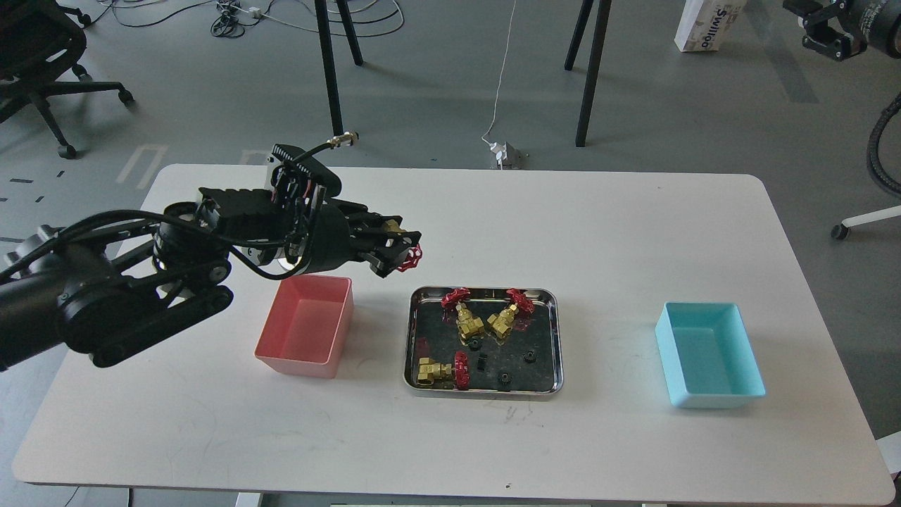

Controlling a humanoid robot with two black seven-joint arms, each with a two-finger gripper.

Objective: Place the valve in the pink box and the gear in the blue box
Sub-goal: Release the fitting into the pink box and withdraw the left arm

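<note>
My left gripper (395, 248) is shut on a brass valve (402, 248) with a red handwheel, held up above the table between the pink box (305, 326) and the steel tray (556, 336). Three more valves lie in the tray: two at its back (466, 315) (508, 315) and one at its front left (443, 370). Several small black gears (530, 356) lie on the tray floor. The blue box (707, 354) stands empty at the right. The pink box looks empty. My right gripper (823, 32) shows at the top right corner, far from the table; its fingers cannot be told apart.
The white table (605, 232) carries only the two boxes and the tray. Beyond its far edge are black stand legs (331, 70), cables on the floor, and an office chair (42, 63) at the top left.
</note>
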